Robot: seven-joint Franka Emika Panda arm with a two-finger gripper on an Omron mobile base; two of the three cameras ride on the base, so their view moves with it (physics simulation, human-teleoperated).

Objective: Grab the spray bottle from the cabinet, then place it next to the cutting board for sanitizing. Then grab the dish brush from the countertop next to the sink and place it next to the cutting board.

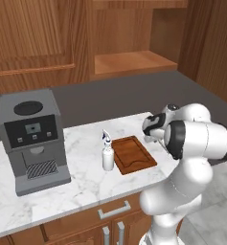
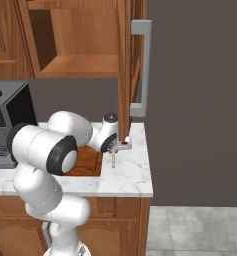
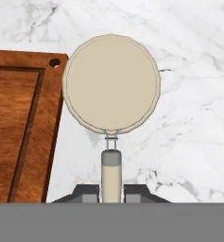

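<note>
Now gripper [image 3: 111,189] clamped on dish brush [image 3: 111,85] handle, round head hanging over countertop [image 3: 193,118], just at 3 o'clock of cutting board [image 3: 19,123]; spray bottle [image 1: 107,154] upright beside board's other edge

Surface [image 1: 86,184]: white marble with faint grey veins, smooth, slight sheen. Cutting board [image 1: 133,154]: dark reddish-brown wood, visible grain, satin finish, groove inside the edge. Spray bottle [image 1: 107,154]: smooth white plastic, pale grey-blue nozzle. Dish brush [image 3: 111,85]: round head pale tan, matt, flat-looking; handle whitish, smooth, with a grey collar. Cabinet [image 1: 129,62]: warm brown wood, grain showing, matt; its handle [image 2: 144,67] grey, metal-looking. Coffee machine [image 1: 32,139]: grey casing, matt, dark front panel. Back wall [image 1: 115,95]: plain dark grey, matt.
</note>
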